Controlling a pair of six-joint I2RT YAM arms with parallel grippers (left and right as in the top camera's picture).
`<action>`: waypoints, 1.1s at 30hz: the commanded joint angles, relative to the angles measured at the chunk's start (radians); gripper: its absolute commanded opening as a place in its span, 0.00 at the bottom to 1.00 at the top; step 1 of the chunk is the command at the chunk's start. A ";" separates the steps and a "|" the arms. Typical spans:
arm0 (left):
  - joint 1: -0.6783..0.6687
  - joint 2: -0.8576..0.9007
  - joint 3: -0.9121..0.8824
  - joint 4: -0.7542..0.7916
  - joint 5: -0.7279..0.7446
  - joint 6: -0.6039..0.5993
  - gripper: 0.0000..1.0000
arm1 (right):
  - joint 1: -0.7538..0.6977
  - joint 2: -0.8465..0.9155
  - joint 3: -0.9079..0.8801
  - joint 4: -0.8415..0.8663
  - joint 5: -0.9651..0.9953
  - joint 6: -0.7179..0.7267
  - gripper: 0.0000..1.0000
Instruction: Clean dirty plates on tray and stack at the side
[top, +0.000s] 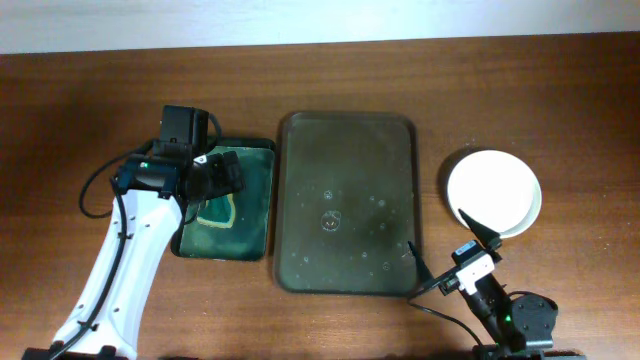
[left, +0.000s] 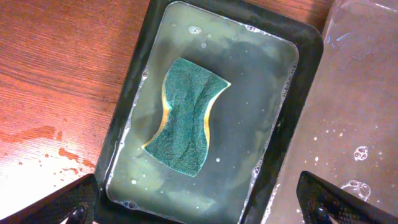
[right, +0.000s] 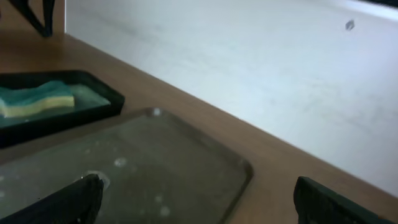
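Observation:
The white plates (top: 494, 192) sit stacked on the bare wood at the right, beside the tray; I cannot tell how many are in the stack. The large olive-brown tray (top: 346, 203) lies in the middle, wet with soap bubbles and holding no plates. It also shows in the right wrist view (right: 155, 168). My left gripper (top: 222, 170) is open and empty above the small green tray (left: 211, 106), where a teal sponge (left: 186, 115) lies in soapy water. My right gripper (top: 445, 250) is open and empty, raised near the tray's front right corner.
The small green tray (top: 228, 200) stands left of the big tray. Water drops wet the wood (left: 50, 146) left of it. A white wall (right: 249, 62) runs along the table's far edge.

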 joint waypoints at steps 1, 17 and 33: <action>0.003 -0.011 0.014 0.002 0.003 0.000 1.00 | 0.008 -0.010 -0.009 0.008 0.009 0.012 0.98; -0.014 -0.169 -0.098 0.009 -0.055 0.000 1.00 | 0.008 -0.008 -0.009 -0.026 0.009 0.012 0.98; 0.003 -1.301 -1.110 0.988 -0.126 0.114 0.99 | 0.007 -0.008 -0.009 -0.026 0.009 0.012 0.98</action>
